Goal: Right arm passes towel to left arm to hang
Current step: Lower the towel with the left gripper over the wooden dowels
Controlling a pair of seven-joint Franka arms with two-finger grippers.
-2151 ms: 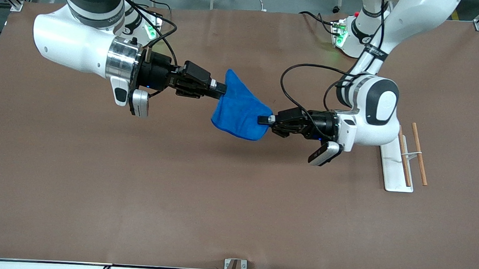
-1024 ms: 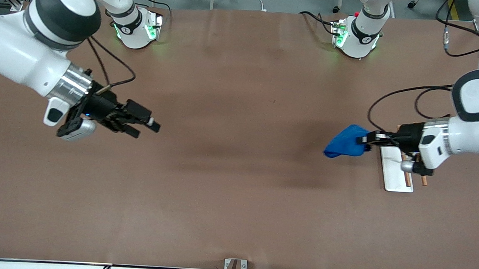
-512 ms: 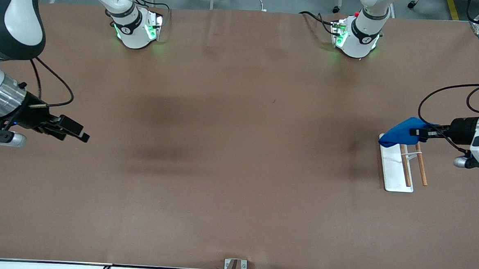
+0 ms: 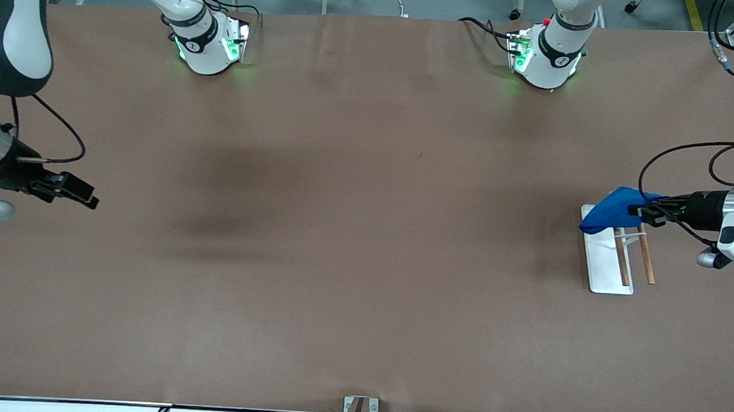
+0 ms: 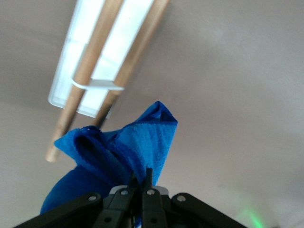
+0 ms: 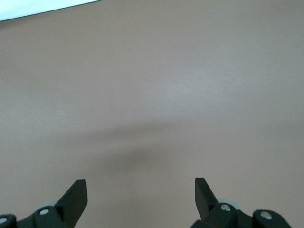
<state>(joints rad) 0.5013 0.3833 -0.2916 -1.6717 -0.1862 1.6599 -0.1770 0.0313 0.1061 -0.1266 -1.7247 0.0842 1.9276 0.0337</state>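
1. The left tool (image 4: 639, 213), pinched shut on the towel (image 4: 609, 208), hangs over the rack (image 4: 602, 268) at the left arm's end of the desk (image 4: 365, 231).
2. Risk: the bunched towel may miss both rods (image 5: 88, 71) or slide off on release.
3. The right tool (image 4: 85, 194) is moving away, wide apart, holding nothing.
4. Count: one towel, one rack, two rods.

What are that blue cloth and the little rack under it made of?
The towel, pinched in the left claw, looks like soft terry or microfibre: fuzzy, matte, folding limply. The rack seems to have a smooth white base, perhaps plastic or painted metal, and two rods that look like bare light wood: tan and unglossed.
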